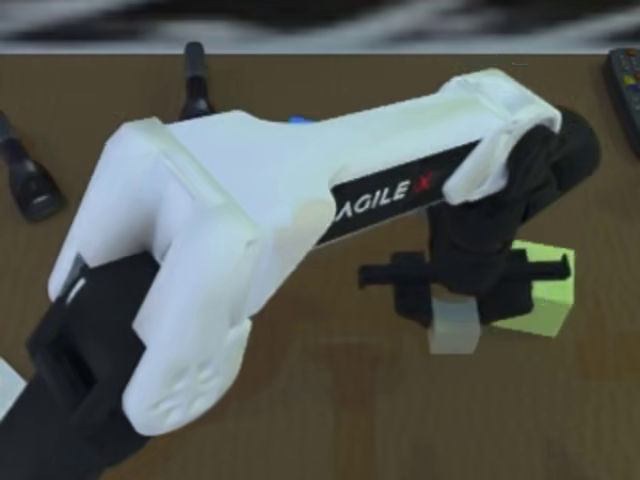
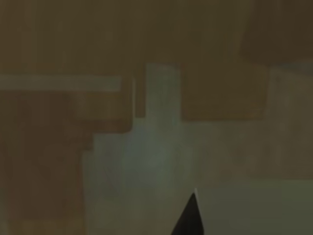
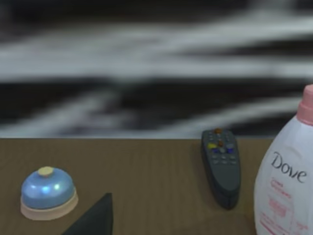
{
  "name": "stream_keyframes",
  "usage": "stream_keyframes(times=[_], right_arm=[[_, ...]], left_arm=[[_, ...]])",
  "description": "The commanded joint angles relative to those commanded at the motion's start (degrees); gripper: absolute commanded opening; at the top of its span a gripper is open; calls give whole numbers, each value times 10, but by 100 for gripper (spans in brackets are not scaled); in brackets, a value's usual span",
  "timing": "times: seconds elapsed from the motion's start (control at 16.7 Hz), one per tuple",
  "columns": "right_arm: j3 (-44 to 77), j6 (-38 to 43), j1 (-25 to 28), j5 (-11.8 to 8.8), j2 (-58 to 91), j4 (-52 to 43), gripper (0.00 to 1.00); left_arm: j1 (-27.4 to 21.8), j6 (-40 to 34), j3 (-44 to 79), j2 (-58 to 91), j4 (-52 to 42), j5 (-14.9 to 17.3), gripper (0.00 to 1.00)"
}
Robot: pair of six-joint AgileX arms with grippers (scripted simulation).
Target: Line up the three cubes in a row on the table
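Observation:
My left arm reaches across the table [image 1: 330, 400] from the lower left. Its gripper [image 1: 458, 298] is down over the cream cube [image 1: 455, 337] and shut on it, with a black finger pressed on each side. In the left wrist view the cube's pale face [image 2: 259, 210] fills the corner beside one dark fingertip [image 2: 190, 220]. The lime-green cube [image 1: 545, 290] stands on the table a little to the right of the cream cube, partly under the gripper. Of my right gripper [image 3: 93, 220], only a dark tip shows in its wrist view; it is outside the top view.
A dark remote [image 1: 625, 85] lies at the back right edge. Two black handle-like objects [image 1: 30, 180] [image 1: 195, 80] lie at the back left. The right wrist view shows a blue bell [image 3: 48, 192], the remote [image 3: 221, 166] and a white Dove bottle [image 3: 286, 186].

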Motion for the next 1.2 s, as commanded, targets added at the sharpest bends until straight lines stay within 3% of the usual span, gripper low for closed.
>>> stream_keyframes(times=[0.24, 0.48, 1.2], right_arm=[[0, 0, 0, 0, 0, 0, 100], [0, 0, 0, 0, 0, 0, 100], [0, 0, 0, 0, 0, 0, 100]], left_arm=[[-3, -1, -67, 9, 76, 0, 0], [-4, -1, -73, 11, 82, 0, 0], [-4, -1, -73, 11, 82, 0, 90]])
